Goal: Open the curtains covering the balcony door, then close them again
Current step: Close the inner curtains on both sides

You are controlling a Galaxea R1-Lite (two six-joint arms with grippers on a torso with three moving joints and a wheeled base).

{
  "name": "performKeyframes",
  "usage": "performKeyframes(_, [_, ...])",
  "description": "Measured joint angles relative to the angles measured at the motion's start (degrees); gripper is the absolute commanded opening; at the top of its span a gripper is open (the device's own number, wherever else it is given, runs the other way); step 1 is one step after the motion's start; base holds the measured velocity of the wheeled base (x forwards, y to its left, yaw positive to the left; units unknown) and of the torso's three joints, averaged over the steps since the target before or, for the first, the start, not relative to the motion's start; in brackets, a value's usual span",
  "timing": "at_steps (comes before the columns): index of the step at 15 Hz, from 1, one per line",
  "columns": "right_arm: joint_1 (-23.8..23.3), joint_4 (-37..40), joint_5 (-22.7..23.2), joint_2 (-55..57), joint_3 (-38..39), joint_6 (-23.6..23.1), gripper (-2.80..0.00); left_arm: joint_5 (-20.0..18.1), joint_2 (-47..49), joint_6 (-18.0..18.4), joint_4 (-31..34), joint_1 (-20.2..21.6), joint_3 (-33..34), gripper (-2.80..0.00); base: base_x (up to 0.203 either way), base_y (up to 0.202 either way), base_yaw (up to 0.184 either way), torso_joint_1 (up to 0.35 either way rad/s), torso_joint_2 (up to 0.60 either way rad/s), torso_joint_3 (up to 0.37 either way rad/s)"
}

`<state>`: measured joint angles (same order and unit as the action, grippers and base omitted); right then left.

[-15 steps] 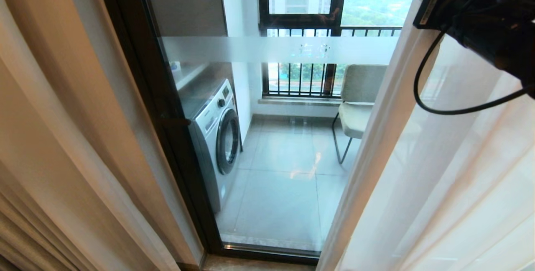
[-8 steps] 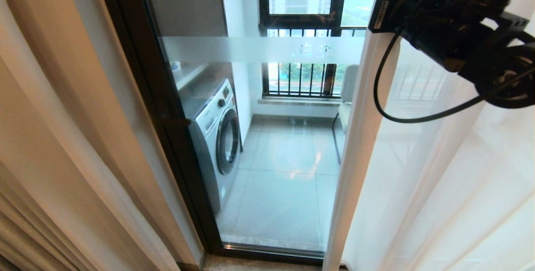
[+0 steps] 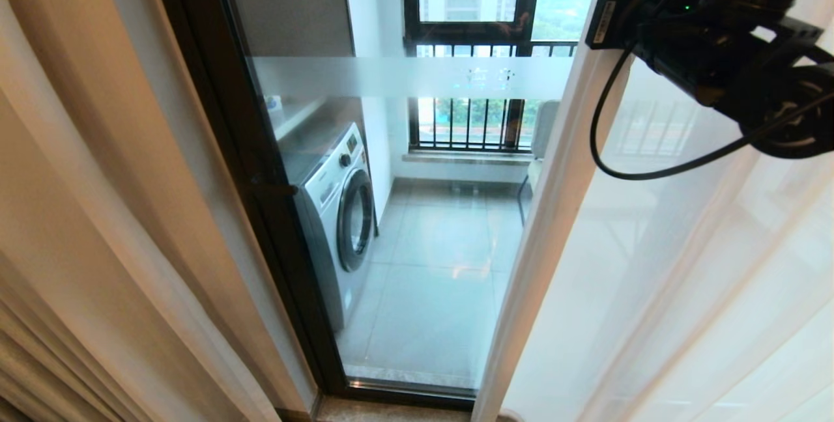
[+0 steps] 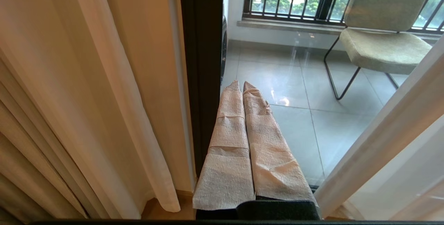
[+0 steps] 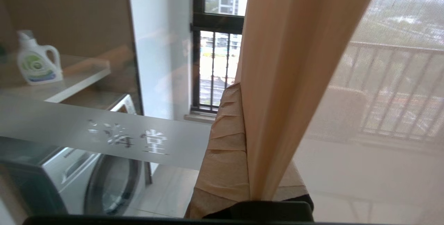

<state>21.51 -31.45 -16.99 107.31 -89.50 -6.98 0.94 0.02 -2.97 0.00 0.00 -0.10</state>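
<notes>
A: At the upper right of the head view, which unit is working?

B: That is my right gripper (image 5: 248,141). Its paper-wrapped fingers (image 5: 222,148) are pressed together on the hemmed edge of the sheer curtain (image 3: 651,266); in the right wrist view the folded edge runs down between the two fingers. One finger shows fully; the other is mostly hidden behind the fabric.

A: Position of the curtains?

B: Sheer panel: right half of the head view, its edge slanting from the upper right down to the bottom centre. Heavy beige drape (image 3: 85,213): bunched along the left side. Between them the balcony door (image 3: 417,213) shows as bare glass with a frosted band (image 3: 391,77) across its upper part and a dark frame (image 3: 260,200) at its left.

A: Visible through the glass?

B: Washing machine (image 3: 339,213) at centre left, tiled floor (image 3: 436,279), barred window (image 3: 466,83) at top centre. The right wrist view adds a detergent bottle (image 5: 36,60) on a shelf at upper left.

A: Second unit?

B: My left gripper (image 4: 242,141) is low at the centre of its own view, fingers pressed together on nothing, pointing toward the balcony floor. A chair (image 4: 385,27) sits at that view's upper right.
</notes>
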Motion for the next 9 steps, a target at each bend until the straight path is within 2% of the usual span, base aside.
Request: performKeyframes(9, [-11.50,2.44,0.43,-5.18,0.47,0.51,-2.80,0.00,0.00,-0.04,0.00,0.00,0.00,-2.80,0.000,0.000,0.000,0.000,0.00,0.000])
